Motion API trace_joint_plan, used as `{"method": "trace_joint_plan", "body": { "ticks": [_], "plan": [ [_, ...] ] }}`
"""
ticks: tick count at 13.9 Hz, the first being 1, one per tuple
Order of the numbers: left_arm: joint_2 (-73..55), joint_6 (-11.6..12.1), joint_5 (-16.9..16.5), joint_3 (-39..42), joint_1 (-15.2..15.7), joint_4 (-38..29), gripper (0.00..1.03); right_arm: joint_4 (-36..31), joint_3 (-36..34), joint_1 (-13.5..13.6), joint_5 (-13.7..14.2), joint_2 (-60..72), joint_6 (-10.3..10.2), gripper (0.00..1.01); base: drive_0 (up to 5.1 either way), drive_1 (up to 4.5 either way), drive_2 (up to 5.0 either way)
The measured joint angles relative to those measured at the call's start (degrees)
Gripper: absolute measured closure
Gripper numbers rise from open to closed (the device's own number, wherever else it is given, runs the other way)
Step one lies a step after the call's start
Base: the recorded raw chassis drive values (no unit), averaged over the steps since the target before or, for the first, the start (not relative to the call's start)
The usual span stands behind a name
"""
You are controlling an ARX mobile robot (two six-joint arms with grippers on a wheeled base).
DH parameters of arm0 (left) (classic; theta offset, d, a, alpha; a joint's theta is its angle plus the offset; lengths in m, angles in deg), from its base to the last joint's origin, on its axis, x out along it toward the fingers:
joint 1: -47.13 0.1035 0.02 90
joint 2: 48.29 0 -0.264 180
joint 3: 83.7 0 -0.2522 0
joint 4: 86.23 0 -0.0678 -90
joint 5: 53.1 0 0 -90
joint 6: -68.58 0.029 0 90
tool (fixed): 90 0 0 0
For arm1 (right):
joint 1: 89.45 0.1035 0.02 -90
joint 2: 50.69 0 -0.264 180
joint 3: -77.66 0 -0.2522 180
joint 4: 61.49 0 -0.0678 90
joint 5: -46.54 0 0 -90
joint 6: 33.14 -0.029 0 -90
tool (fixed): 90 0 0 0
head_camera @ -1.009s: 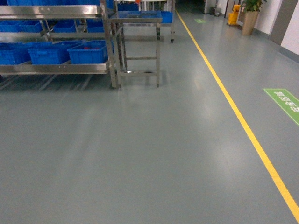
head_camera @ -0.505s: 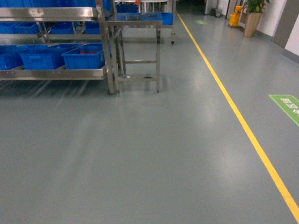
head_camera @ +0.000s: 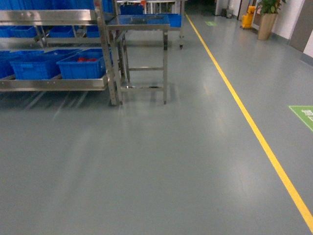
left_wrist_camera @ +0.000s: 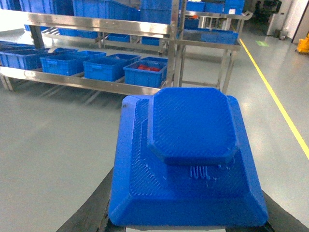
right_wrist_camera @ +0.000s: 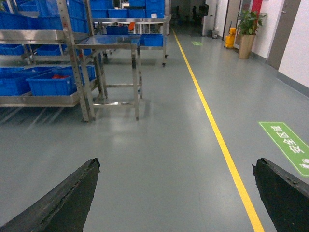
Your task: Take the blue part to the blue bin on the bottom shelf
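Left wrist view: left gripper (left_wrist_camera: 186, 224) grips blue part (left_wrist_camera: 186, 154).

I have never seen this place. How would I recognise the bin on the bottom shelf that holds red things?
Find the steel rack at the left of the head view, beside a small steel table. On its bottom shelf stands a row of blue bins. The one you want is the rightmost bin, next to the rack's corner post; unlike its neighbours, red items show inside it.
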Motion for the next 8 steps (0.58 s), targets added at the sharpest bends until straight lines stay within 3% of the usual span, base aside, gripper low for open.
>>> {"method": "trace_joint_plan", "body": {
  "ticks": [8],
  "plan": [
    [0.1,0.0,0.0,0.0,0.0,-0.1,0.6,0.0,0.0,0.0,0.0,0.0,0.0,0.03,0.0,4.21,-4.1]
  ]
}}
